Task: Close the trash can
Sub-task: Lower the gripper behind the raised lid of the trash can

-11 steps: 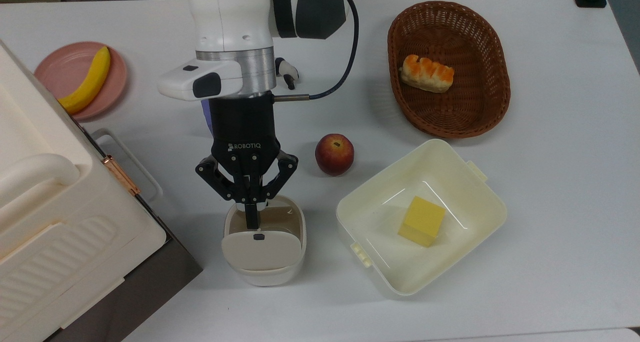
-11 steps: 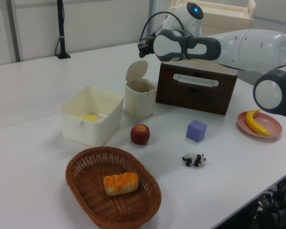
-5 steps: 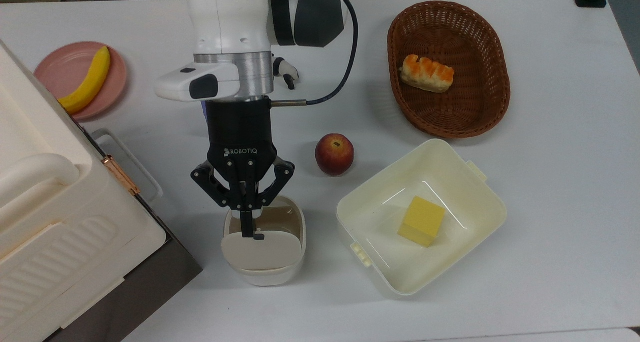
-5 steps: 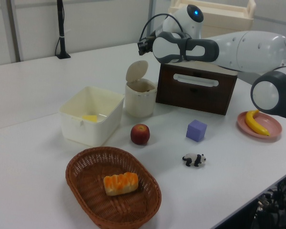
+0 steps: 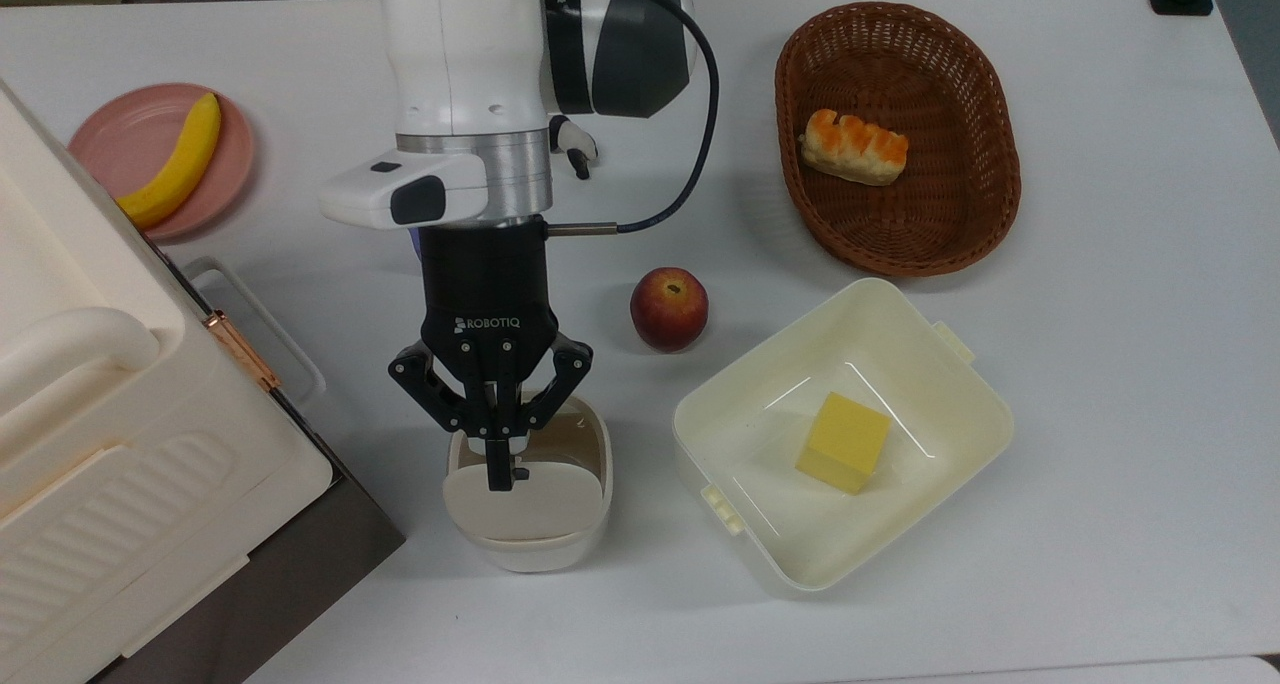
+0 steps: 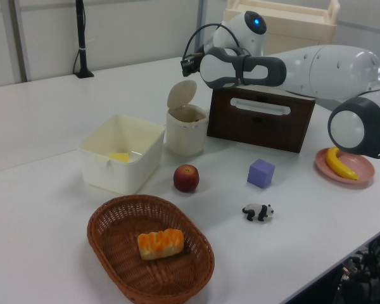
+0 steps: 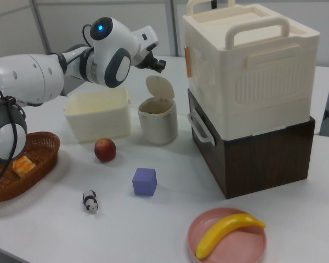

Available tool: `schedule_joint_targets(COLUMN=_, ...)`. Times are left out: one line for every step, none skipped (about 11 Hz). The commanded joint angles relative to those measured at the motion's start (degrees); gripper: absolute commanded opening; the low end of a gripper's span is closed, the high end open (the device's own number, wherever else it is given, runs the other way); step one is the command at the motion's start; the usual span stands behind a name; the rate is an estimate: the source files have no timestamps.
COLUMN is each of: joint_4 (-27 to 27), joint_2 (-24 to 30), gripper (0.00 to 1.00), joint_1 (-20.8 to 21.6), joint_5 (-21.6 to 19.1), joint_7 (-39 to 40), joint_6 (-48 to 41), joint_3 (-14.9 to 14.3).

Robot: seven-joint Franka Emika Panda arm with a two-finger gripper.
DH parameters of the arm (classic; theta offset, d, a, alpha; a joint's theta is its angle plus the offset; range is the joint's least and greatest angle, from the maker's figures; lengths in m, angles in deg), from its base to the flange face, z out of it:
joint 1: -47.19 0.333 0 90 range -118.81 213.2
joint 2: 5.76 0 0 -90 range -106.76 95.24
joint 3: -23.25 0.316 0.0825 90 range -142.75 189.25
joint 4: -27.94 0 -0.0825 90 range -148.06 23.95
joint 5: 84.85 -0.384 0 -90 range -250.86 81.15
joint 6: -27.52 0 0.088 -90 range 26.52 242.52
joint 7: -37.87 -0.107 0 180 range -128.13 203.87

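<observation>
The trash can (image 5: 528, 549) is a small white bin on the table, in front of the big box. Its beige lid (image 5: 524, 502) stands hinged up and the bin's mouth is uncovered. The left view shows the lid (image 6: 181, 94) upright above the body (image 6: 185, 134); the right view shows the same lid (image 7: 160, 87) and body (image 7: 157, 123). My gripper (image 5: 497, 472) hangs over the lid's top edge by the black button, fingers shut with nothing held. The gripper also appears in the left view (image 6: 189, 63) and the right view (image 7: 158, 64).
A cream tub (image 5: 770, 404) with a yellow cube (image 5: 845, 441) sits at the top view's right of the bin. An apple (image 5: 668, 308), a basket (image 5: 900, 74) with bread, a banana plate (image 5: 110, 129), a purple cube (image 7: 145, 181) and a panda toy (image 7: 90, 200) lie around. The big white box (image 5: 100, 414) stands close.
The shut gripper has crept toward the lid in the top view, its tips now over the lid's top edge. The lid still stands up.
</observation>
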Motion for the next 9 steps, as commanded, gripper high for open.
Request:
schedule_joint_targets(joint_4=0.65, joint_2=-1.26, gripper=0.0, joint_1=1.38, joint_5=1.22, joint_7=0.6, joint_6=0.92, joint_3=-1.92)
schedule_joint_targets(joint_4=0.56, joint_2=-1.26, gripper=0.0, joint_1=1.38, joint_5=2.01, joint_7=0.6, joint_6=0.83, joint_3=-1.83)
schedule_joint_targets(joint_4=0.47, joint_2=-1.26, gripper=0.0, joint_1=1.38, joint_5=2.19, joint_7=0.6, joint_6=0.83, joint_3=-1.83)
schedule_joint_targets(joint_4=-0.05, joint_2=-1.09, gripper=0.0, joint_1=1.11, joint_5=2.19, joint_7=0.6, joint_6=0.83, joint_3=-1.65)
schedule_joint_targets(joint_4=-0.75, joint_2=-0.82, gripper=0.0, joint_1=1.02, joint_5=2.28, joint_7=0.6, joint_6=0.83, joint_3=-1.48)
schedule_joint_targets(joint_4=-1.81, joint_2=-0.65, gripper=0.0, joint_1=0.85, joint_5=2.54, joint_7=0.77, joint_6=0.83, joint_3=-1.39)
schedule_joint_targets(joint_4=-3.12, joint_2=0.22, gripper=0.0, joint_1=0.5, joint_5=3.67, joint_7=0.77, joint_6=0.83, joint_3=-1.13)
schedule_joint_targets(joint_4=-4.7, joint_2=1.02, gripper=0.0, joint_1=0.15, joint_5=4.03, joint_7=0.77, joint_6=0.83, joint_3=-0.95)
schedule_joint_targets(joint_4=-5.93, joint_2=1.72, gripper=0.0, joint_1=0.15, joint_5=4.12, joint_7=0.77, joint_6=0.83, joint_3=-0.95)
